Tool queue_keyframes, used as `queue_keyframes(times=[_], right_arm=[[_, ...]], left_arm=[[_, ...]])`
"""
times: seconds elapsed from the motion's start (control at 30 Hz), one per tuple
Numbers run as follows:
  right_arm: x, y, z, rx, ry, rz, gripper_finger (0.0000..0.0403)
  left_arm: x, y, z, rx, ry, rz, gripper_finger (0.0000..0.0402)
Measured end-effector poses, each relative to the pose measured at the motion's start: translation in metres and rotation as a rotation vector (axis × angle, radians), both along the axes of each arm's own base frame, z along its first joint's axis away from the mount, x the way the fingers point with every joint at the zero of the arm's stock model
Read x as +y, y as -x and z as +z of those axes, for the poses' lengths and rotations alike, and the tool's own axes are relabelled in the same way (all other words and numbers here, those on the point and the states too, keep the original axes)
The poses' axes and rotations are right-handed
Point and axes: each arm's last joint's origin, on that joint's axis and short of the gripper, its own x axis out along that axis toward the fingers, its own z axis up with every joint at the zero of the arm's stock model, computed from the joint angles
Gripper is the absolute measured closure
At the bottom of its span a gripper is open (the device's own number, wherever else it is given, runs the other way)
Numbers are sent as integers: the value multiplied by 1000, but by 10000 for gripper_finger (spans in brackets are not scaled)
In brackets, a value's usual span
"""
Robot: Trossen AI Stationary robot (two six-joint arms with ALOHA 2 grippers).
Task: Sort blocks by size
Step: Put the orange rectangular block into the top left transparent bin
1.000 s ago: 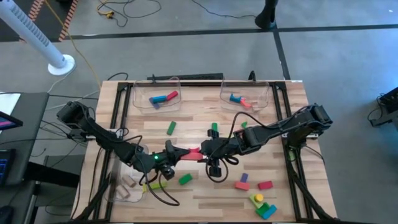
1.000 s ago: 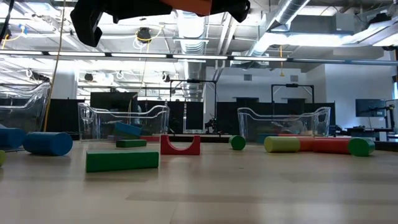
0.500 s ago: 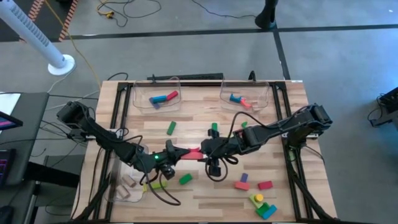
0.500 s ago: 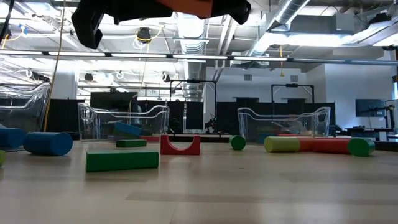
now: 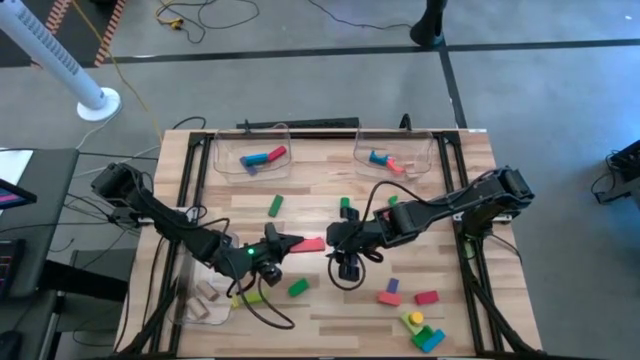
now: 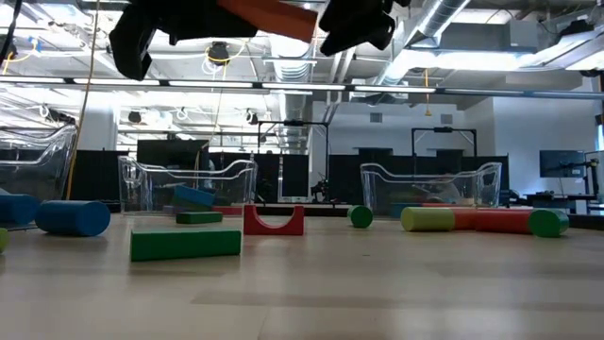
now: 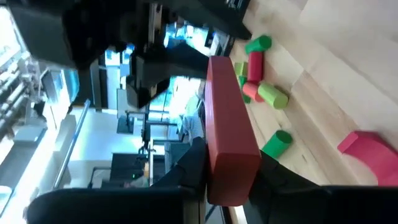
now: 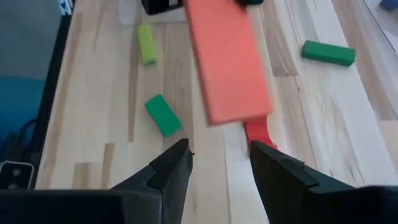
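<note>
Where a second ago both tools were at the long red block [image 5: 309, 244], the right tool [image 5: 334, 240] has now let go and backed a little away, its fingers [image 8: 171, 169] spread with a gap between them and the block's free end. The left tool [image 5: 279, 243] is pressed tight on the block's other end, holding it up in the air over the middle of the surface [image 5: 330, 315]. That block is a flat, smooth, square-edged bar. Below it on the pale wood planks sits a red arch [image 6: 274, 220], with a green bar [image 6: 185, 244] and a blue cylinder [image 6: 73, 217] nearby. Beyond the arch stand two clear plastic bins [image 5: 250, 152] at the surface's far edge, each with a few blocks inside. Between the held block and those bins the planks are mostly bare.
</note>
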Motion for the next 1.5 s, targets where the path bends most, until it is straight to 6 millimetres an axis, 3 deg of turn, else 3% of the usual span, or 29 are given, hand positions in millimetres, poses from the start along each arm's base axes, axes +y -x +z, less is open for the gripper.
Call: queue_keyframes(times=[0.17, 0.33, 0.53, 0.67, 0.9, 1.1, 1.3, 1.5], right_arm=[[0, 5, 1, 25, 6, -3, 205], [7, 18, 10, 30, 37, -6, 205], [19, 33, 17, 38, 59, -13, 204], [28, 39, 15, 59, 61, -8, 204], [40, 45, 15, 50, 79, -15, 204], [42, 46, 15, 49, 76, -11, 204], [43, 46, 15, 48, 77, -13, 204], [42, 46, 15, 42, 88, -23, 204]], left_arm=[[14, 1, 4, -7, 50, 74, 347], [41, 11, 20, -49, 152, 163, 348], [92, 34, 45, -118, 307, 290, 348], [133, 50, 51, -138, 402, 433, 348], [203, 73, 35, -76, 641, 680, 348], [247, 87, 10, 14, 847, 855, 345], [270, 92, -7, 70, 947, 934, 339], [275, 92, -11, 73, 968, 954, 331]])
